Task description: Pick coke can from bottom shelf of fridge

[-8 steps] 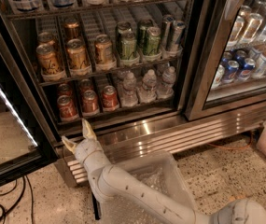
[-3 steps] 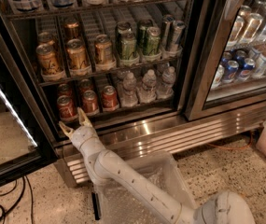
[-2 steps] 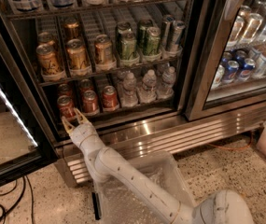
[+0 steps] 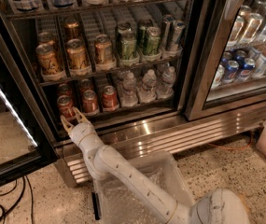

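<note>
— Gripper status?

— Part open, holding nothing. Its two pale fingers fork upward at the front edge of the bottom shelf, tips just below and in front of the leftmost coke can.

— And that can?

— Upright at the front of the leftmost lane. A second red can stands just to its right, and a third red can right of that. Water bottles stand farther right of it, and gold-orange cans sit on the rack above it.

— What could go wrong?

— The fingers look low against the coke can. Closing here would likely catch only its base or the shelf's black lip, and it could tip back into the rear can behind it. The right finger has little room, so drifting toward the second red can may knock it or clamp both. The fridge frame just left of the coke can leaves a narrow gap, and a sideways slip could jam the left finger there.
</note>
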Controlling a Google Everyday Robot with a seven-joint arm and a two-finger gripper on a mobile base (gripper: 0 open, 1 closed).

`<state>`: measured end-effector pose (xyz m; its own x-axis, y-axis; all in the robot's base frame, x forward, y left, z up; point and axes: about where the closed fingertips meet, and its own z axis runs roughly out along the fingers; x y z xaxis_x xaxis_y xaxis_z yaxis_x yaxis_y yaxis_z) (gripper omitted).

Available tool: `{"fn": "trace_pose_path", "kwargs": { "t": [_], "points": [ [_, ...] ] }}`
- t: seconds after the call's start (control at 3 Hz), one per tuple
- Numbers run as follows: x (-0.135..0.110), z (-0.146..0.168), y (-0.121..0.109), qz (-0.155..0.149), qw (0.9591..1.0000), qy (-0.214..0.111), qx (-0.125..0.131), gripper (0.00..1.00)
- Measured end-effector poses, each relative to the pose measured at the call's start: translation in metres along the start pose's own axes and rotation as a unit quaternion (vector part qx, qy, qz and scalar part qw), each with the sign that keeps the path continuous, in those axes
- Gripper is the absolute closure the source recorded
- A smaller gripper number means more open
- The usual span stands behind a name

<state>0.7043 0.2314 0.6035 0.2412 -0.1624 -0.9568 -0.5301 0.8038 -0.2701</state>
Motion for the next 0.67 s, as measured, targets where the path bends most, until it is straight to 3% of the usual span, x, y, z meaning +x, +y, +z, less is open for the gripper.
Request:
{"fn": "trace_pose_path", "kwargs": {
  "t": [0.33, 0.67],
  "points": [
    [0.0085, 0.0160, -0.0048, 0.034, 0.9994, 0.004, -0.011, 0.43],
    [0.0090, 0.0226, -0.0079, 0.036, 0.9993, 0.005, -0.013, 0.42]
  ]
}}
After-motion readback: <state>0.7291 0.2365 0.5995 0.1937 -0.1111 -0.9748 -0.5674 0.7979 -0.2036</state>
